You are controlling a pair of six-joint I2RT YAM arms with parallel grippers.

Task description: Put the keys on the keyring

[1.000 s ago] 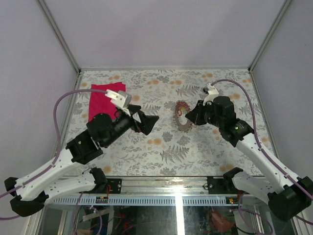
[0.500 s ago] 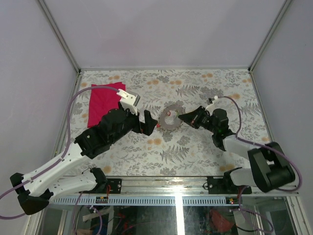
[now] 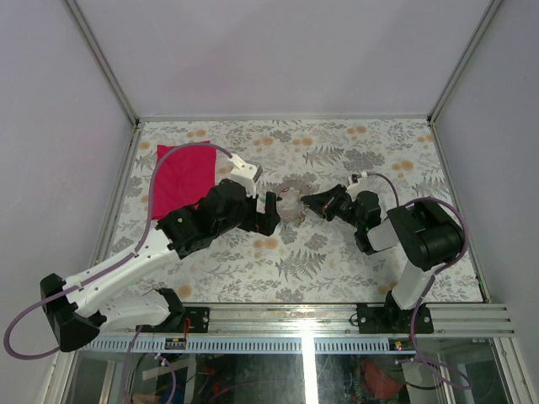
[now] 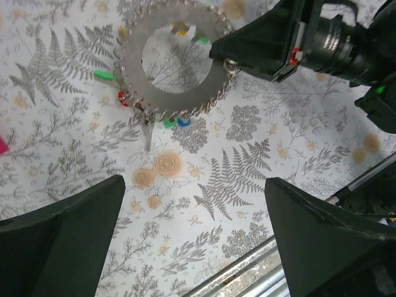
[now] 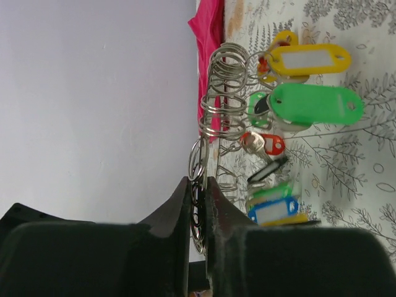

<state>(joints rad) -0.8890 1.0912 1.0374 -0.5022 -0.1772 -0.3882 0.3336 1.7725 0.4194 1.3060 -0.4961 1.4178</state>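
The rim of the keyring (image 4: 177, 104) is clamped between the nearly closed fingers (image 5: 176, 207) of the right gripper (image 4: 228, 60), at the ring's right edge in the upper middle of the left wrist view. In the right wrist view the ring is seen edge-on. The keys (image 4: 147, 129) are hung around its rim with a green tag (image 5: 315, 104) and a yellow tag (image 5: 309, 60). Whether the ring's far edge is touching the floral table (image 3: 337, 261) cannot be told. The left gripper (image 3: 271, 213) is spread wide with nothing held, just left of the ring at the centre of the top view. A pink cloth (image 3: 181, 172) is laid at the upper left.
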